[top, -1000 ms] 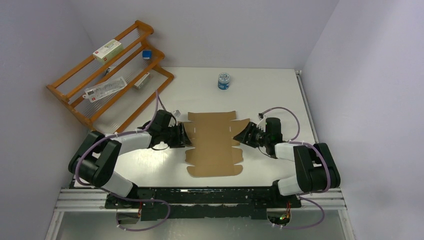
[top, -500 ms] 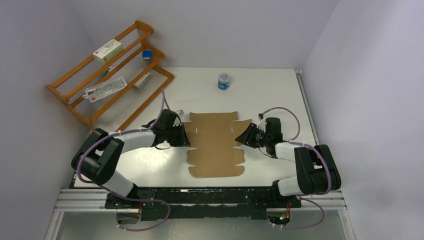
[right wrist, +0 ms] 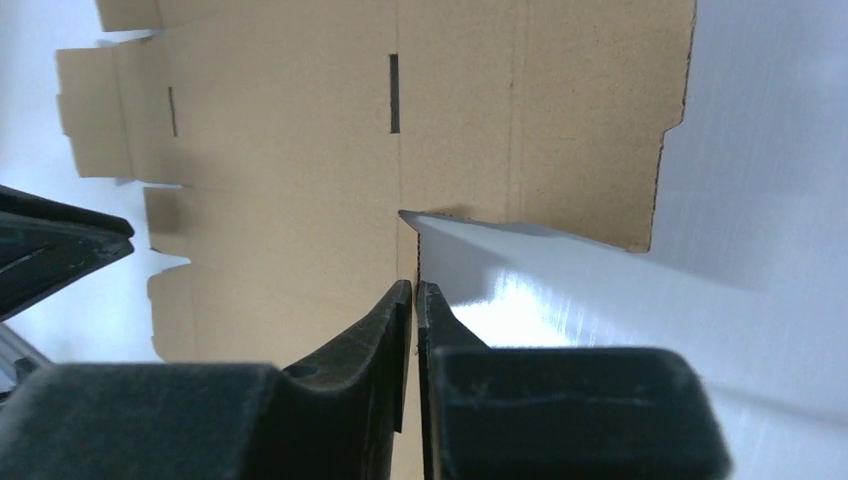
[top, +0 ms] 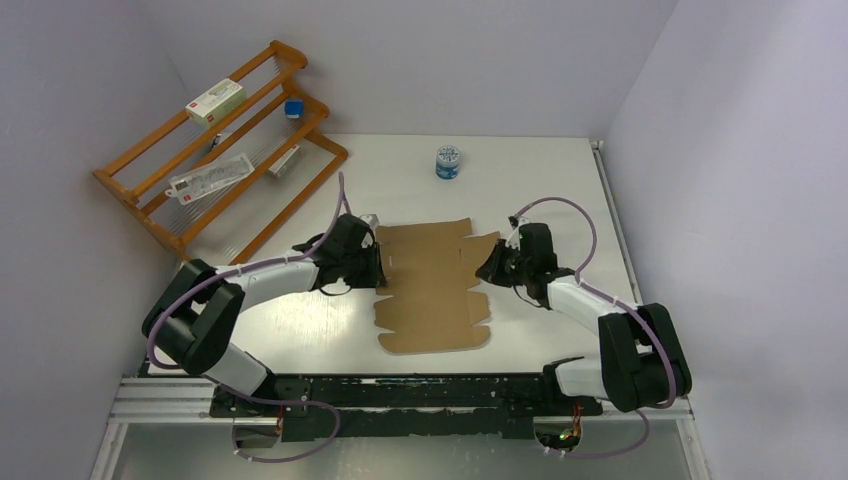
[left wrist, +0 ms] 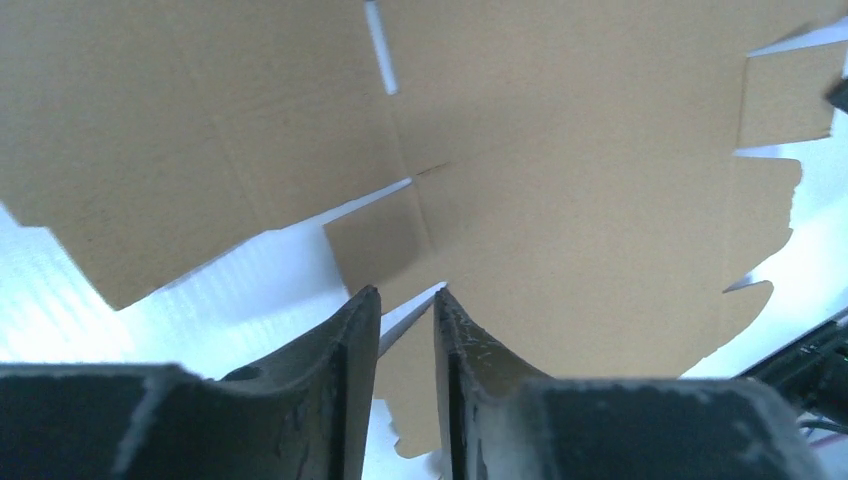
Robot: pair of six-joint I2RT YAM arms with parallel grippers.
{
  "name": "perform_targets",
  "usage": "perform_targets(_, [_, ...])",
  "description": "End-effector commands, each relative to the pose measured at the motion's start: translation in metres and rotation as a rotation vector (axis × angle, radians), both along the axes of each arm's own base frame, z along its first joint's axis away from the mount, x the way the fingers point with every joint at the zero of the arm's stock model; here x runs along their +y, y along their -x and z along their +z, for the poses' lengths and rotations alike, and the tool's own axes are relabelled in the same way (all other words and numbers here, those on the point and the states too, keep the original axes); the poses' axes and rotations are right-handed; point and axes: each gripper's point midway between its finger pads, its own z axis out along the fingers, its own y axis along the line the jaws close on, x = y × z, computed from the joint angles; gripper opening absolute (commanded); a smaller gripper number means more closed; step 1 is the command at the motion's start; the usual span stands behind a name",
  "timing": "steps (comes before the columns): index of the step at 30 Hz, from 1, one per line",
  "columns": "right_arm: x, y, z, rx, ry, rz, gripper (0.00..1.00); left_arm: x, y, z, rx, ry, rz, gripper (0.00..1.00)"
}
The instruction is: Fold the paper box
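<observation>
The paper box point(top: 430, 290) is a flat brown die-cut cardboard sheet lying on the white table between my arms. My left gripper point(top: 378, 270) is at the sheet's left edge. In the left wrist view its jaws point(left wrist: 407, 295) stand close together with a side flap point(left wrist: 405, 390) running slantwise between them. My right gripper point(top: 486, 268) is at the sheet's right edge. In the right wrist view it point(right wrist: 413, 287) is shut on a thin flap edge point(right wrist: 408, 250), and the neighbouring flap point(right wrist: 600, 130) stands a little off the table, with a shadow beneath it.
A wooden rack point(top: 215, 150) leans at the back left with white cartons point(top: 215, 100) and packets on it. A small blue-and-white tub point(top: 448, 162) stands behind the sheet. Walls close in on the left, back and right. The arm bases sit on a rail point(top: 400, 395) at the near edge.
Both grippers have closed from half open. The left gripper is still at the sheet's left edge. The right wrist has risen slightly. The sheet has shifted a little.
</observation>
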Motion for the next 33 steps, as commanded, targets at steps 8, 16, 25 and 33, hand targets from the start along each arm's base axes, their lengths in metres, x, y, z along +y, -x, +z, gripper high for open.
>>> perform_targets(8, [-0.007,-0.004,0.0,-0.029,0.135,-0.022,0.03,0.024,0.0,-0.015,0.007,-0.091,0.114,0.53])
perform_targets(16, [-0.003,0.002,-0.003,-0.019,0.093,-0.035,0.26,0.017,-0.004,-0.018,0.056,0.015,0.116,0.53])
perform_targets(25, [-0.005,0.006,-0.019,0.024,0.009,-0.041,0.38,0.019,0.002,-0.023,0.094,0.072,0.108,0.49])
perform_targets(33, [0.006,0.014,-0.033,0.069,-0.065,-0.016,0.34,0.012,0.006,-0.03,0.137,0.134,0.097,0.45])
